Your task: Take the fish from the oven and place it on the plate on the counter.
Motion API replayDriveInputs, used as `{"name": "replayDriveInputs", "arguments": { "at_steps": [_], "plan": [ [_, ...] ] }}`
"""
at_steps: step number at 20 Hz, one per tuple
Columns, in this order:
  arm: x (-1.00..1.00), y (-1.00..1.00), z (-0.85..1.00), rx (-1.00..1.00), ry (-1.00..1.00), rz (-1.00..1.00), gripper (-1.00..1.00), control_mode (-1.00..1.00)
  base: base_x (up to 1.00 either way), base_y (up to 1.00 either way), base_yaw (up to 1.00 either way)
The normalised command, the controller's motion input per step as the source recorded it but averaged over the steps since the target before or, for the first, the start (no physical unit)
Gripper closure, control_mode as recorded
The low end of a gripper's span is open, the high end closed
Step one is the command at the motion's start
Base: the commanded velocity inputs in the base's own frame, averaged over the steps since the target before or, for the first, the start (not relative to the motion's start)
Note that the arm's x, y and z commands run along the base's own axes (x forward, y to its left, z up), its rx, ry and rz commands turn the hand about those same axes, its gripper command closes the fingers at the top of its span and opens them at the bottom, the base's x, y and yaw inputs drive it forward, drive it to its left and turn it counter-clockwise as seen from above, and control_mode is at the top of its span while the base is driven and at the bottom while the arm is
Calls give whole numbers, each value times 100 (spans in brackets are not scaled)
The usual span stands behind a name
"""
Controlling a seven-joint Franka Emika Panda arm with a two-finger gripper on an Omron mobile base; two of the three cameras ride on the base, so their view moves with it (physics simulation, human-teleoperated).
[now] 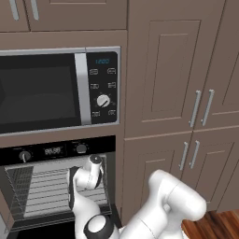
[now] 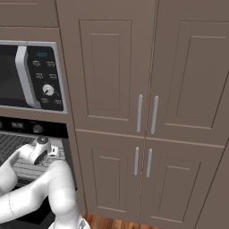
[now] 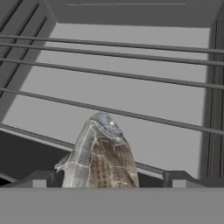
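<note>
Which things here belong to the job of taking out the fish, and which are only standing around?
Belong to the job:
- fish, lying on the wire rack between the open jaws
- oven, door open
- gripper

Only standing around:
- microwave
- cabinet doors

Kitchen: oven (image 1: 56, 186), microwave (image 1: 58, 88), cabinets (image 2: 147, 112).

1. The fish (image 3: 101, 155) is cut off at its lower end, so its tail cannot be seen.
2. The gripper (image 3: 107, 178) shows just its two fingertips; whether they touch the fish cannot be told.
3. The oven (image 1: 56, 186) runs off the left edge, partly behind the arm.
</note>
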Motion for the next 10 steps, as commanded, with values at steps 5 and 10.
{"name": "replayDriveInputs", "arguments": {
  "at_steps": [5,10],
  "plan": [
    [0,0,-26,0,0,0,100,-100,0,0,0],
    [0,0,-22,0,0,0,100,-100,0,0,0]
  ]
}}
